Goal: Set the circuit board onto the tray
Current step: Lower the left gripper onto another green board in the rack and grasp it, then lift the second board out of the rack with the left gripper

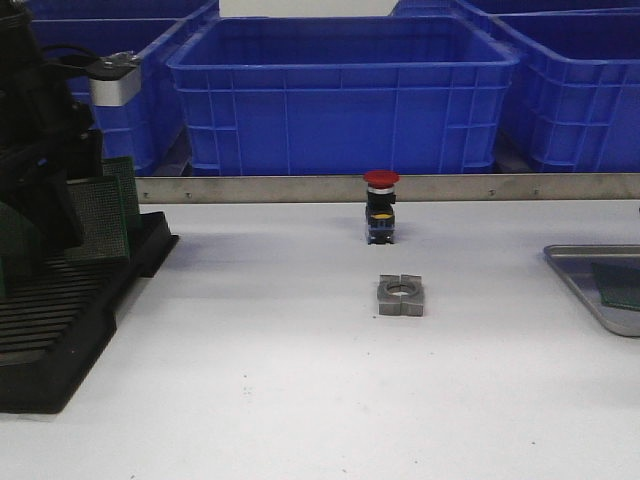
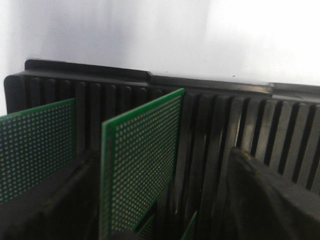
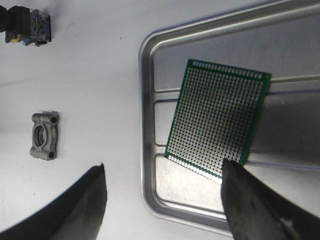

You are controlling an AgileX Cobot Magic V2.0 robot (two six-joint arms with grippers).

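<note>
We find the left gripper (image 2: 160,200) lowered over the black slotted rack (image 2: 225,120), its fingers spread wide to either side of an upright circuit board (image 2: 140,170). The board stands in a slot between the fingers; neither finger appears to press it, so we judge the pick-up step to be in hand and not yet completed. A second board (image 2: 35,145) stands in a slot just outside one finger.

The next move, in our judgement, calls for closing squarely on the board's faces and drawing it straight up out of its slot, without dragging the neighbouring board.

The right gripper (image 3: 165,200) hangs open and empty above the tray (image 3: 150,115). One board (image 3: 217,120) already lies flat on the tray floor, slightly skewed, just beyond the fingertips and partly covered by one finger.

In the front view, the tray (image 1: 575,262) lies at the table's far right, well apart from the rack. Blue bins (image 1: 340,90) stand behind the table; their contents are not visible. A red-capped push button (image 1: 381,206) and a small metal block (image 1: 401,295) rest between rack and tray.
</note>
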